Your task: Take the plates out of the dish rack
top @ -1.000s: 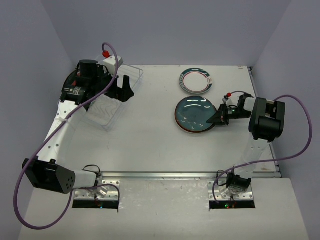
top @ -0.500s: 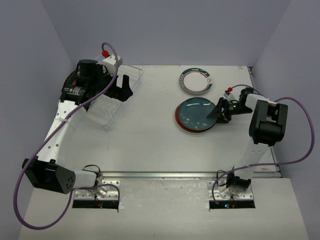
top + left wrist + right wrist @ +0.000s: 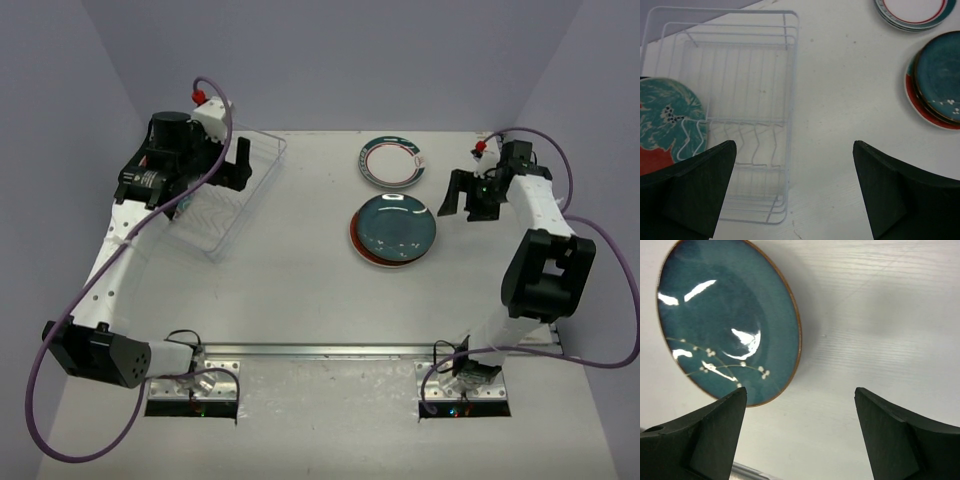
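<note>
Moved: right gripper point(image 3: 470, 197) has released the dark teal plate point(image 3: 394, 225) and backed off to the right; fingers point(image 3: 695, 440) wide apart, empty
Stack: dark teal plate rests on the red plate point(image 3: 362, 251) on the surface point(image 3: 300, 280); stacked to save room, I judge
Left gripper point(image 3: 230, 168): over the dish rack point(image 3: 740, 75), fingers wide, empty; not yet lined up for the teal-orange plate point(image 3: 665, 115) at one end of the rack

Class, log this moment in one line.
left gripper open over dish rack | right gripper open beside teal plate | teal plate on red plate | marbled plate racked
</note>
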Tool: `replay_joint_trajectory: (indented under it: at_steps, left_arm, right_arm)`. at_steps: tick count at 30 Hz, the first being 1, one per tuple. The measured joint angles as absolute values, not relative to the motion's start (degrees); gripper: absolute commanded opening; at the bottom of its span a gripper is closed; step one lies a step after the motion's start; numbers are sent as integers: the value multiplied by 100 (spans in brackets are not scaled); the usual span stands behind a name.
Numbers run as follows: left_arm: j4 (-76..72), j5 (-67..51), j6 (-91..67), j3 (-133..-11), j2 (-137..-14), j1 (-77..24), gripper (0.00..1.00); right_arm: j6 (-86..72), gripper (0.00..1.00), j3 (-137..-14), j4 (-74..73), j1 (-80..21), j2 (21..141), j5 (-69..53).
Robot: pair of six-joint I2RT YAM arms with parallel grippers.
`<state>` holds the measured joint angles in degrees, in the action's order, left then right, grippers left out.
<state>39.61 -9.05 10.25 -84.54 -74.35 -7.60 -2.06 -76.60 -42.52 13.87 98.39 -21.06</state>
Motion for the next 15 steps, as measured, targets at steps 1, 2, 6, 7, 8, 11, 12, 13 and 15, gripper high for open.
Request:
replay_joint_trajectory:
  at_steps: [1,2,6,7,8,11,12,13,15]
  left_arm:
    - [3960,-716,1020,-8467,-7435,-730,100]
    - [3972,-611,1020,-8510,-7436,-625,98]
    - [4071,-492,1169,-9100,-7666,334,74]
    - [4061,-469,1253,-9298,-7795,610,68]
    - [4053,-447,1357,-9478,-7928,857,63]
    - [4058,-425,1744,-9803,-8318,1309,53]
    - [4079,-432,1866,-9836,-8432,1357,50]
    - [4101,-440,1981,-9860,-8543,1394,48]
    - [4251,-485,2253,-9935,-8803,1497,45]
  right_arm:
    - [-189,89,-7652,-4250,1363,9819,-1999]
    - [-145,89,-7621,-4225,1335,9786,-1920]
    - [26,89,-7359,-4104,1202,9508,-1797]
    - [62,89,-7274,-4061,1145,9402,-1790]
    - [100,89,-7166,-3996,1071,9270,-1784]
    - [185,90,-6842,-3792,709,8851,-1668]
    - [203,90,-6741,-3729,554,8719,-1625]
    - [217,90,-6644,-3670,400,8590,-1583]
    - [234,90,-6492,-3547,54,8388,-1512]
